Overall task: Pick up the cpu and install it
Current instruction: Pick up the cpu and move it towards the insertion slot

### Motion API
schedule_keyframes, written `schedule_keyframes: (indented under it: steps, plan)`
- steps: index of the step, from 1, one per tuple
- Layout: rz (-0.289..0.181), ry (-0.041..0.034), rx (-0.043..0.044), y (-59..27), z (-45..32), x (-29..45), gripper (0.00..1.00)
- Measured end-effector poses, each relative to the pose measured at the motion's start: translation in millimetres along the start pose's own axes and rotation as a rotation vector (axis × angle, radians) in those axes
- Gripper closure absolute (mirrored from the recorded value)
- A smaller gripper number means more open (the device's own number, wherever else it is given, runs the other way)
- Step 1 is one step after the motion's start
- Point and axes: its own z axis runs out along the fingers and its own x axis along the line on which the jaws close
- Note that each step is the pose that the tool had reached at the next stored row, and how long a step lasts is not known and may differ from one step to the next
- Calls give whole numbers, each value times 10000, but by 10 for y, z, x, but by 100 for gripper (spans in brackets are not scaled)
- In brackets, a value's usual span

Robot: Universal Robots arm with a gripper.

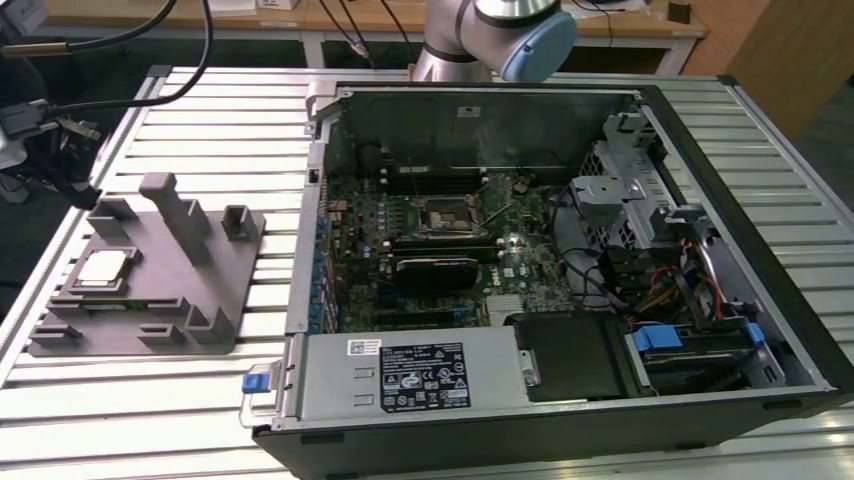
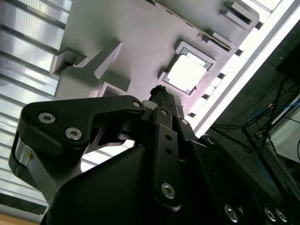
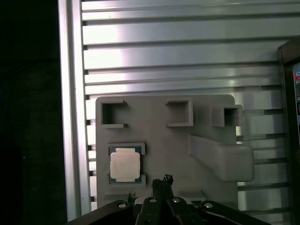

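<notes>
The cpu [image 1: 104,268] is a small square chip with a shiny silver top. It lies flat in a recess of the grey tray [image 1: 160,300] on the exterior view's left. In both wrist views my gripper [image 3: 162,180] hangs above the tray, its dark fingers drawn together into one narrow tip with nothing in them. The cpu [image 3: 125,165] lies a short way to the side of that tip and apart from it. The second wrist view shows the cpu [image 2: 187,75] just beyond the gripper [image 2: 158,91]. The black socket [image 1: 445,217] sits on the motherboard inside the open computer case.
The open computer case [image 1: 561,110] fills the middle and the exterior view's right, with cables, a drive cage [image 1: 627,190] and a power supply [image 1: 414,375]. The tray carries upright posts [image 1: 171,215]. A ribbed metal table [image 1: 200,120] lies under everything. The arm's base [image 1: 487,40] stands behind the case.
</notes>
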Motion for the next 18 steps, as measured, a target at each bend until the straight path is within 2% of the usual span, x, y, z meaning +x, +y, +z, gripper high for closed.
schedule_keyframes:
  steps: [10,18]
  plan:
    - [1,1,3,-9,68,66,89]
    - [0,0,3,-25,168,138,89]
